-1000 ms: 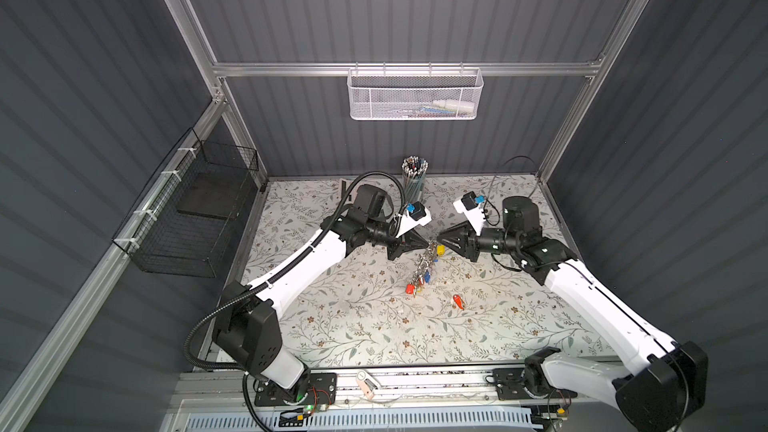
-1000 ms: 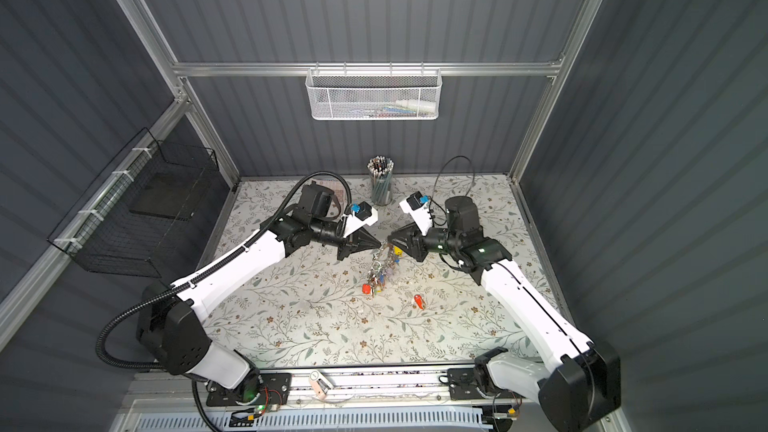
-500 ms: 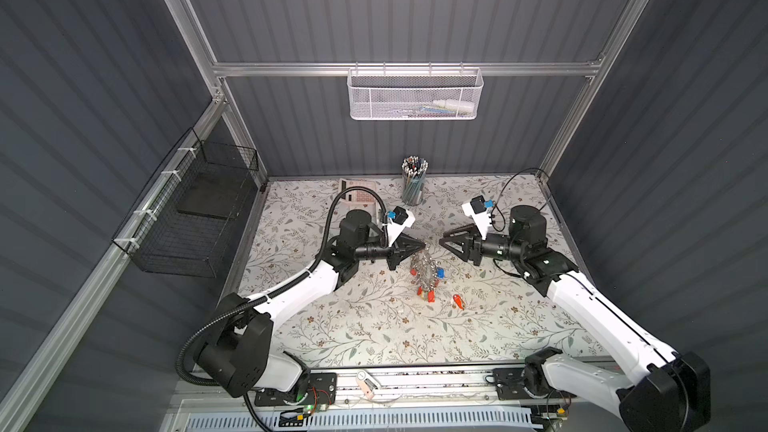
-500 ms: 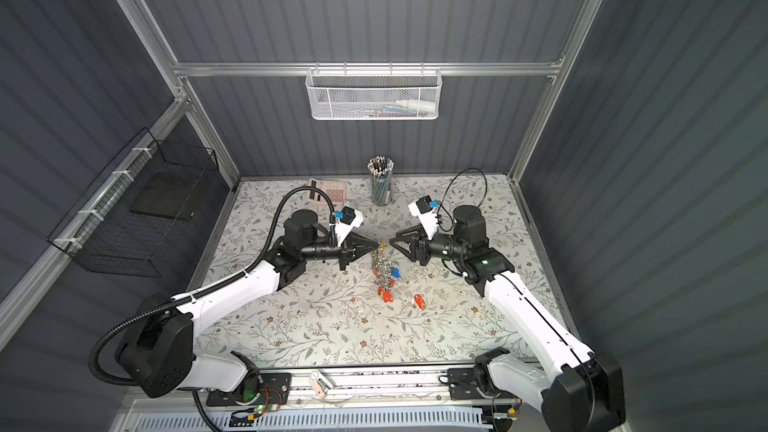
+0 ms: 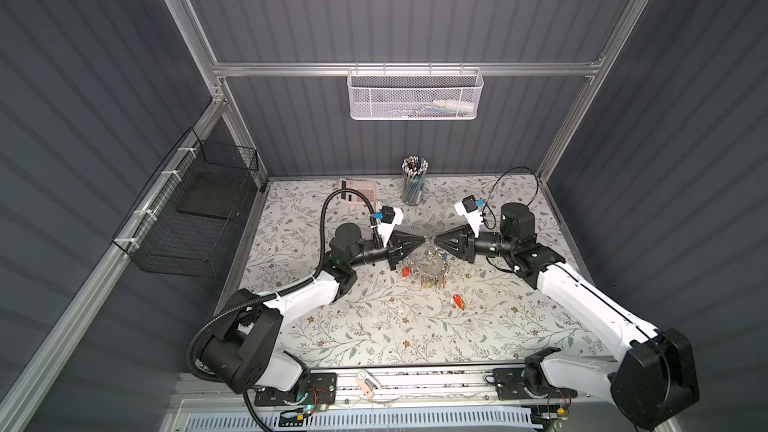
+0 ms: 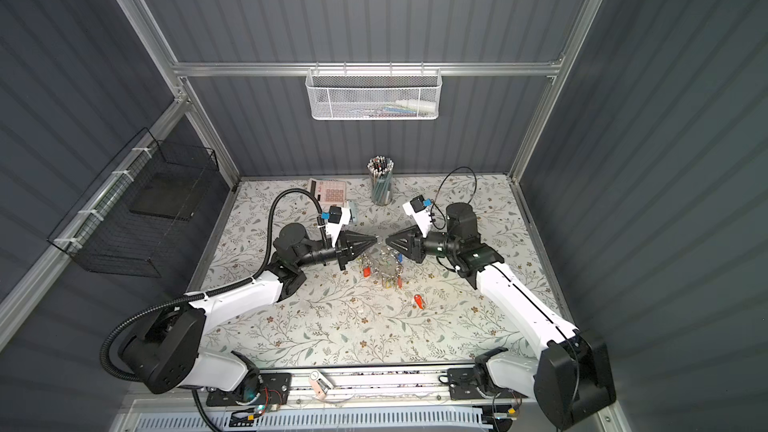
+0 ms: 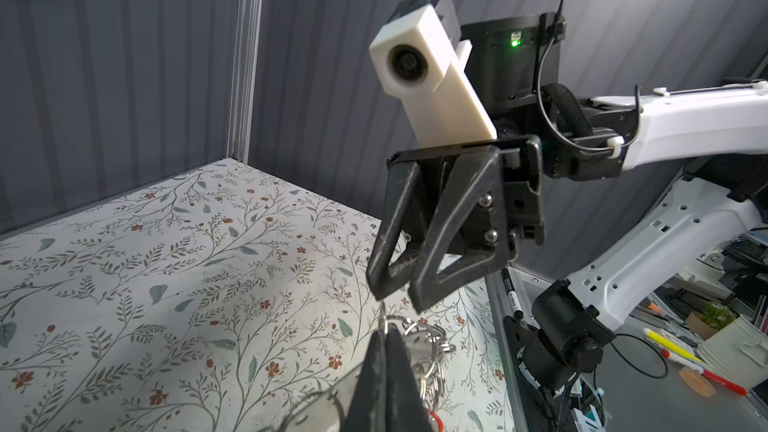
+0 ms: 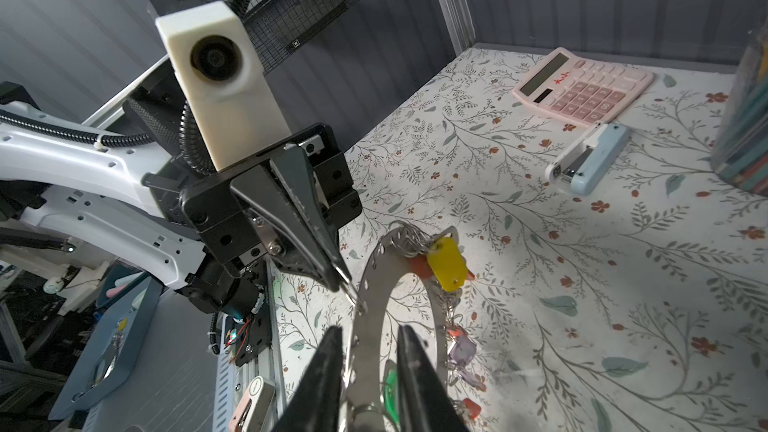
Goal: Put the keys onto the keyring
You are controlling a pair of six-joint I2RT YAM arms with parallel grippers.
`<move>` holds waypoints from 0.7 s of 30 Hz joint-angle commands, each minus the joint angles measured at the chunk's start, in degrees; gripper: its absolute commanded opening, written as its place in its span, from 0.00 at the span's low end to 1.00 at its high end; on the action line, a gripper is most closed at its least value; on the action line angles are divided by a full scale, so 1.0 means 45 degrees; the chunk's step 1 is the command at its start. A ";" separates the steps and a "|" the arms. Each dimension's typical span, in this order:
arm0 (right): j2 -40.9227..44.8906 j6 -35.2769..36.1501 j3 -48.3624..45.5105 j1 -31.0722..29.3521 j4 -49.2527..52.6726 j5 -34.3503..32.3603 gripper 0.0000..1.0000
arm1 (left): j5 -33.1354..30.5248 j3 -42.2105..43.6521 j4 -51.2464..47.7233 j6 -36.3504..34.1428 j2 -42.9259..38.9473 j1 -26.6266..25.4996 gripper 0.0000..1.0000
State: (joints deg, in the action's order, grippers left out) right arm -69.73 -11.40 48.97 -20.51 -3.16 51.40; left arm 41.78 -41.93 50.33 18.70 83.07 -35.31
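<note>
Keyring [image 5: 430, 263], a large flat grey metal ring, hangs over floral-print table [image 5: 374, 338] in both top views, between left gripper [image 5: 423, 239] and right gripper [image 5: 436, 240], tips nearly meeting. Loose silver key with red-orange plastic tag [image 5: 458, 302] lies flat on table, frontward of ring on right arm's side, long axis slanted. Right arm is nearer and likely fetches it.

Left wrist: left gripper clamped together on ring edge, tagged keys [image 7: 428, 347] bunched beside.

Right wrist: right gripper jaws apart, straddling ring band, no clear pinch. Yellow tag [image 8: 446, 263] hangs at rim.

"00" on a calculator [image 8: 582, 85] key
</note>
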 commanded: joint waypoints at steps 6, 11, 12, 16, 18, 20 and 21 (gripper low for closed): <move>-0.0282 0.0006 0.0494 0.0027 -0.0331 0.0385 0.23 | 0.0020 -0.0155 0.1355 0.0217 -0.0017 -0.0064 0.00; -0.0362 -0.0099 0.0429 -0.0034 -0.0492 0.0678 0.23 | 0.0106 -0.0226 0.1432 0.0322 0.0098 -0.0064 0.00; -0.0355 -0.0173 0.0390 -0.0048 -0.0607 0.0785 0.23 | 0.0129 -0.0267 0.1419 0.0351 0.0144 -0.0063 0.00; -0.0340 -0.0344 0.0290 -0.0050 -0.0918 0.0949 0.23 | 0.0266 -0.0281 0.1717 0.0560 0.0285 -0.0064 0.00; -0.0402 -0.0341 0.0326 -0.0047 -0.0910 0.0967 0.23 | 0.0338 -0.0289 0.1860 0.0649 0.0328 -0.0064 0.00; -0.0476 -0.0411 0.0329 -0.0050 -0.1022 0.1110 0.23 | 0.0443 -0.0353 0.1829 0.0709 0.0406 -0.0064 0.00; -0.0504 -0.0417 0.0348 -0.0064 -0.1055 0.1134 0.23 | 0.0512 -0.0381 0.1817 0.0727 0.0442 -0.0064 0.00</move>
State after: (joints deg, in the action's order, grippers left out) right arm -71.20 -12.73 49.89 -20.51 -6.22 54.85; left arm 42.28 -41.93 53.34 20.84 84.99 -35.31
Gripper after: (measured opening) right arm 0.229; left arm 0.049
